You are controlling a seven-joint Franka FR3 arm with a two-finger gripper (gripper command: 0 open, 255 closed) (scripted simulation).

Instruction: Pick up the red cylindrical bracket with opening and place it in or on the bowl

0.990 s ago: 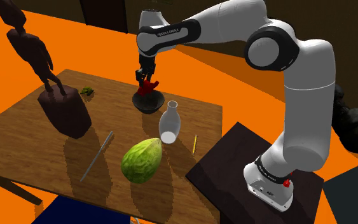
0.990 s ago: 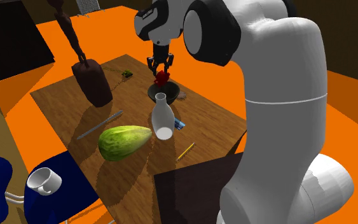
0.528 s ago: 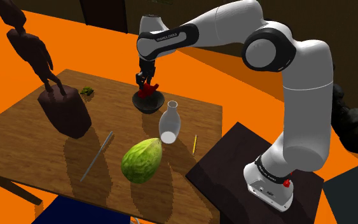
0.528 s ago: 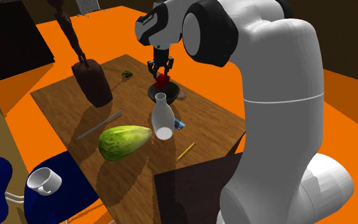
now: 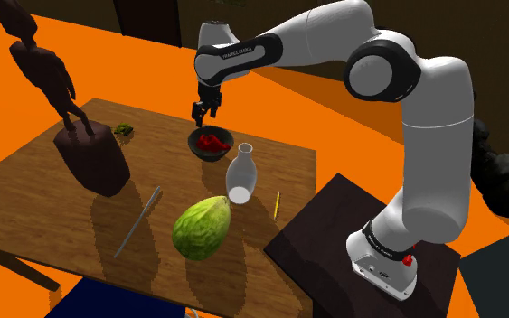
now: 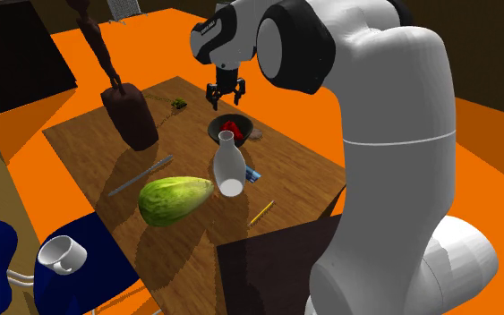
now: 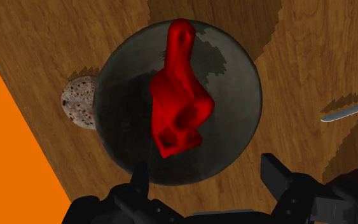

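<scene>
- The red bracket (image 7: 179, 95) lies on its side inside the dark bowl (image 7: 234, 127), clear of both fingers.
- The hand (image 5: 205, 115) hangs just above the bowl, at its 12 o'clock in the shoulder view, fingers spread wide and empty.
- A speckled lump (image 7: 79, 105) sits against the bowl's rim.
- On the wooden desk (image 5: 26, 199), a white bottle (image 5: 240, 172) is at the bowl's 4 o'clock, a green vegetable (image 5: 202, 226) at 6 and a dark statue (image 5: 89, 158) at 9.

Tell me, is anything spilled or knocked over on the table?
Nothing looks spilled or broken. The red bracket lies inside the dark bowl, and the open gripper hangs above it. The white bottle may be leaning; I cannot tell.
</scene>
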